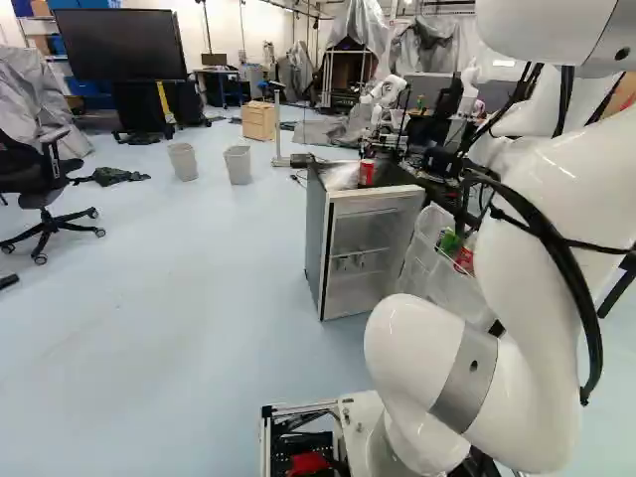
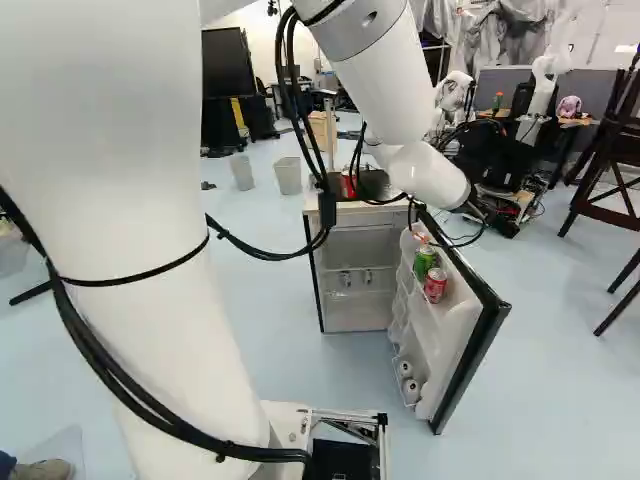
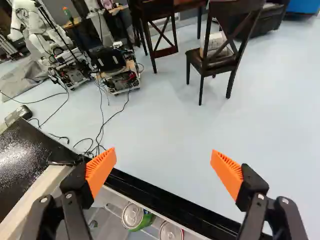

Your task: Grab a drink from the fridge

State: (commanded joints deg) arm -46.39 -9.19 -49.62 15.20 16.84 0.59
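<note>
At the end of the white wrist, the dark body of my gripper (image 2: pixel 477 199) shows partly. In the wrist view my gripper (image 3: pixel 163 162) is open, nothing between its orange pads, the fridge door's black edge running beneath it. The fridge (image 1: pixel 370 248) stands with its door (image 2: pixel 455 335) swung out. A green can (image 2: pixel 424 262) and a red can (image 2: pixel 435 286) stand in the door shelf. From the wrist, the green can (image 3: pixel 134 217) and red can (image 3: pixel 171 232) appear below the fingers, on the shelf side of that edge. Another red can (image 1: pixel 366 173) sits on the fridge top.
White round-ended items (image 2: pixel 410 386) lie low in the door. Beyond the door are dark wooden chairs (image 3: pixel 215 55), cables on the floor and another robot (image 3: pixel 42 35). Two bins (image 1: pixel 238 165) and an office chair (image 1: pixel 48 189) stand left of the fridge.
</note>
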